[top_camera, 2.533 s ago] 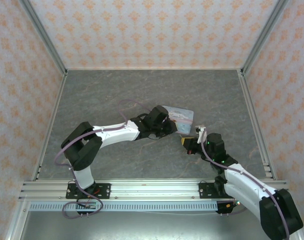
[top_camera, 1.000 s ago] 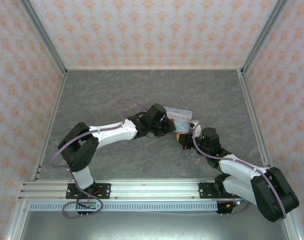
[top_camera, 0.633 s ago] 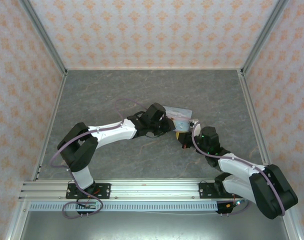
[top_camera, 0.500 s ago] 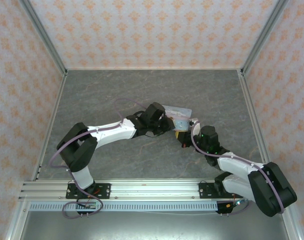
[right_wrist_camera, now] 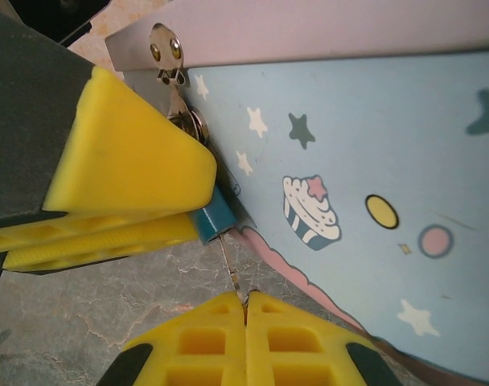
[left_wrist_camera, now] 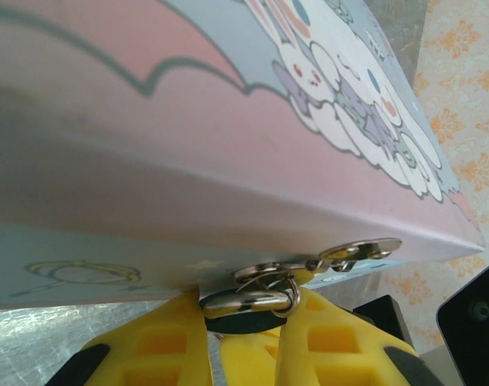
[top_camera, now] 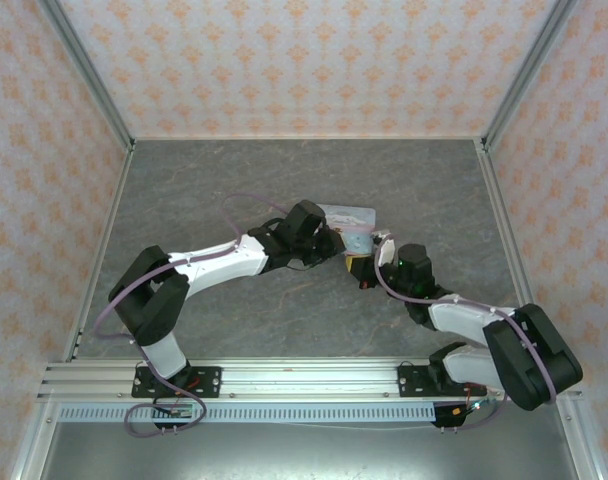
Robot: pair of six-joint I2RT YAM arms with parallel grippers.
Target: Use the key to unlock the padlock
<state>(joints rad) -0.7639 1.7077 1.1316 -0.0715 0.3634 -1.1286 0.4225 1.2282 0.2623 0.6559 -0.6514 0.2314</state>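
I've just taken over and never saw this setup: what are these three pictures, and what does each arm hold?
The left arm and right arm are robots at a grey table, each ending in a yellow two-fingered pincer. The wide picture looks down from above; the two close-ups come from wrist cameras. On the table lies a pale blue cartoon tin with a metal hasp. The left pincer clamps the small teal padlock at that hasp. The right pincer is shut on a thin key, its tip pointing toward the padlock.
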